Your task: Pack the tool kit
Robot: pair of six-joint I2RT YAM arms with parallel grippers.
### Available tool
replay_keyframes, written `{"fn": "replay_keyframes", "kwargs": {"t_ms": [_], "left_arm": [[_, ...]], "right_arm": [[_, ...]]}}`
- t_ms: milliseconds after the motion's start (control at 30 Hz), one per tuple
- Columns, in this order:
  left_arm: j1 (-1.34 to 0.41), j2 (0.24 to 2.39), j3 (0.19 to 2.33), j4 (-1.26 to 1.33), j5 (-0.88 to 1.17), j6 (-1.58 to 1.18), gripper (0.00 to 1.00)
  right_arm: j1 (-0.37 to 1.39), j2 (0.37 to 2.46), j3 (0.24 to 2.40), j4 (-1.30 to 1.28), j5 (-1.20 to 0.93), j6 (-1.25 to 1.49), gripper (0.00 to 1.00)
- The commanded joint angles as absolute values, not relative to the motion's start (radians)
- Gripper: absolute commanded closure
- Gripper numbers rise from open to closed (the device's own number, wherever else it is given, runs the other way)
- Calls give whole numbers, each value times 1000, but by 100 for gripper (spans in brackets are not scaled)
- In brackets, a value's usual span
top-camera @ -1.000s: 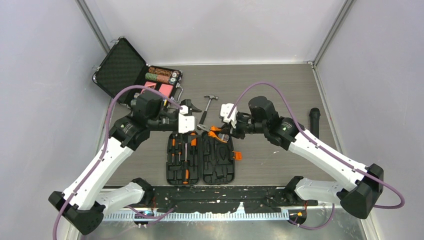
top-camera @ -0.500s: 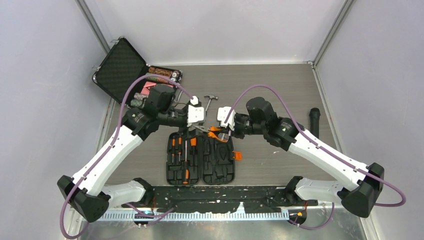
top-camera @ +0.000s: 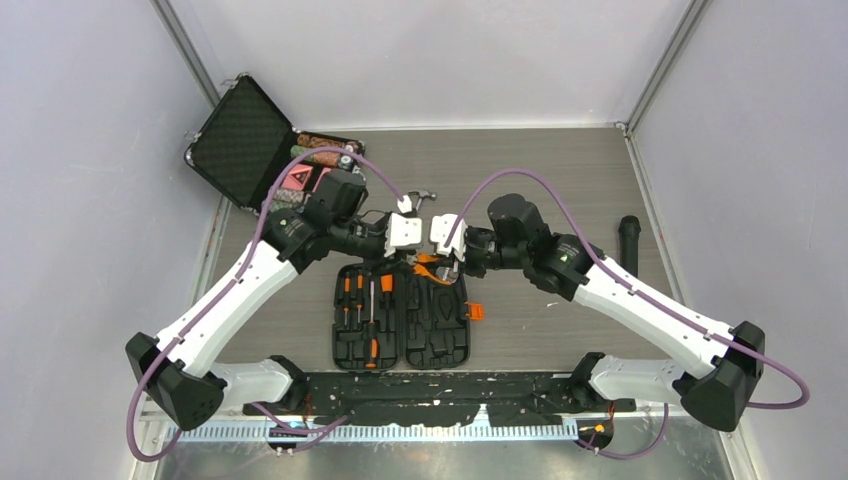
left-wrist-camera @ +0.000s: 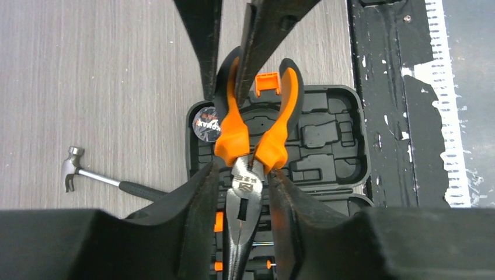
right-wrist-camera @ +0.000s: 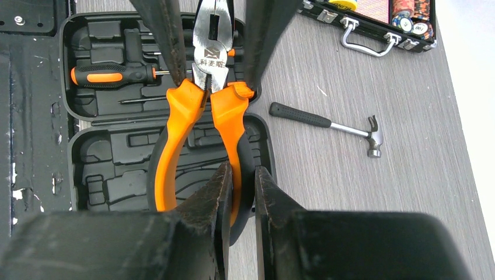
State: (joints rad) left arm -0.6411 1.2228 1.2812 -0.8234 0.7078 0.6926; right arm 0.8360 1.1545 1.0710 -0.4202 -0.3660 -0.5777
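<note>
From above I see little of the pliers (top-camera: 430, 265); their nose tip runs off the top of my right wrist view.

We read the Chinese characters 科麦斯 stamped on the steel head of the pliers (right-wrist-camera: 211, 58). A round sticker (left-wrist-camera: 205, 122) on the tool kit (left-wrist-camera: 327, 134) carries upside-down lettering that we cannot make out.

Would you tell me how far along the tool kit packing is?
Done: screwdrivers sit in one half of the open tool kit case. In hand: the right end effector holds the pliers by one handle; the left end effector brackets their head, grip unclear. Left: seat the pliers, probably the hammer on the table, then close up.
</note>
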Motion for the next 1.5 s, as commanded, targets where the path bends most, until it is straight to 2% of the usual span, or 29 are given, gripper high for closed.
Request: {"fn": "replay_keyframes", "kwargs": {"t_ms": [0,67,133,167,267,367,500,533,700,800,967,1133,1467], "left_arm": [[-649,1231,1324,-860,718,711,68],[-650,1237,1330,-875,720,714,79],[-650,1237,1335,-887,728,719,98],[-650,1235,1335,-889,733,719,100],[-649,1219,1315,-867,725,675,100],[-649,1185,1251,-779,653,574,100],[-650,1122,1131,-606,466,391,100],[-649,1106,1095,-565,402,333,100],[-658,1049,967,-431,119,-58,100],[-734,1030,909,-388,-32,-278,100],[-859,1095,914,-465,-206,-645,100],[-988,1202,959,-499,-291,-821,100],[-1070,1339,998,-485,-280,-1049,100]], "right_arm": [[844,1151,1117,-356,-369,-576,95],[844,1152,1114,-354,-368,-575,95],[844,1151,1105,-349,-365,-572,95],[844,1152,1101,-340,-362,-565,95],[841,1152,1081,-303,-312,-504,88],[814,1151,1072,-273,-268,-381,64],[770,1140,1057,-276,-174,-234,47],[762,1134,1048,-280,-157,-180,46],[668,1104,985,-320,-56,30,42],[646,1063,902,-321,28,138,42],[635,1018,800,-308,82,247,41],[634,978,764,-296,56,287,41],[634,882,720,-318,29,298,41]]}}
